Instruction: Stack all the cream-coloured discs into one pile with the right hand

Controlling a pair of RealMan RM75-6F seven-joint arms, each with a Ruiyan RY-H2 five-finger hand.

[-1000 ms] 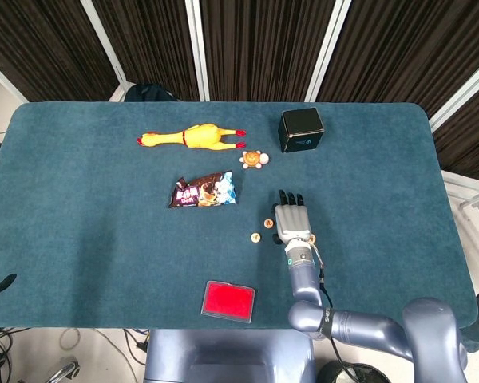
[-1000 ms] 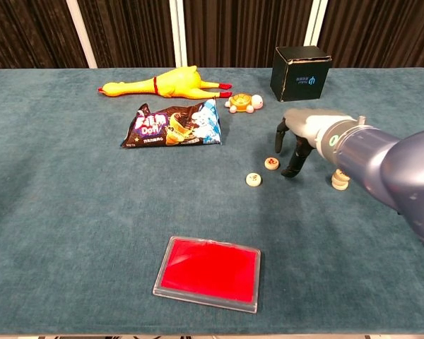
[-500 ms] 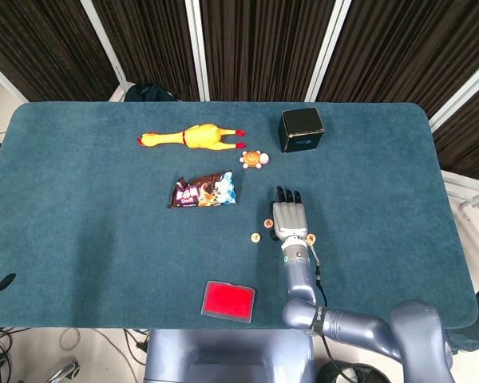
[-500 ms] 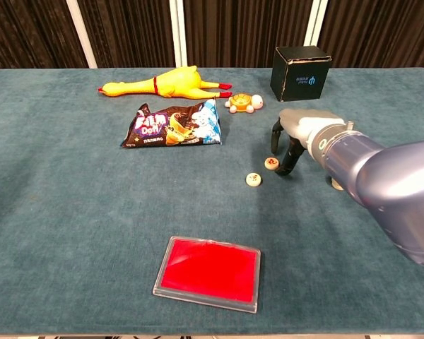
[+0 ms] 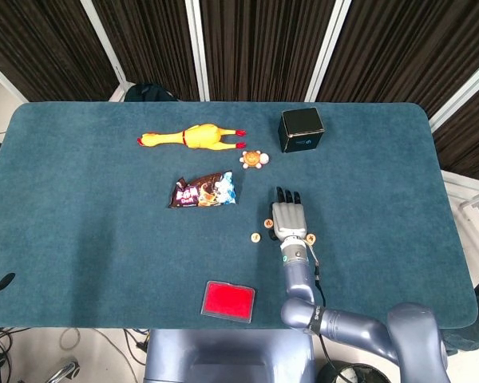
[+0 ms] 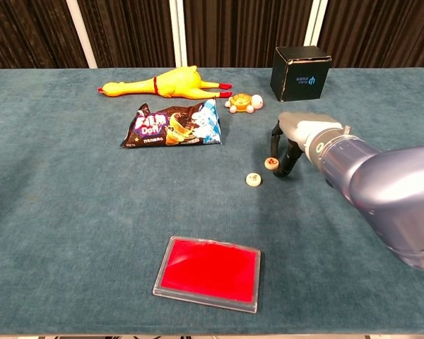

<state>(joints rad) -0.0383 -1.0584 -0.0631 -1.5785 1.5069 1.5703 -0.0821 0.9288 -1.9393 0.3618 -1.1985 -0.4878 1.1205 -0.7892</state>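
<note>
Three cream-coloured discs show in the head view. One disc (image 5: 255, 237) lies alone, a second disc (image 5: 267, 223) sits at the left edge of my right hand (image 5: 287, 219), and a third disc (image 5: 310, 238) lies by the wrist's right side. In the chest view my right hand (image 6: 288, 138) hangs over the table with its fingers pointing down. The fingertips (image 6: 285, 167) stand just right of the near disc (image 6: 271, 164), which lies flat on the cloth. The lone disc (image 6: 254, 179) is a little nearer the front. Nothing is held. My forearm hides the third disc in the chest view.
On the blue table (image 5: 80, 199) lie a snack bag (image 5: 203, 191), a yellow rubber chicken (image 5: 193, 136), a small toy turtle (image 5: 255, 159) and a black box (image 5: 301, 129) further back. A red flat case (image 5: 228, 301) sits near the front edge.
My right hand has shifted left, closing in on the disc beside its fingers. In the chest view the forearm now covers the disc at the right.
</note>
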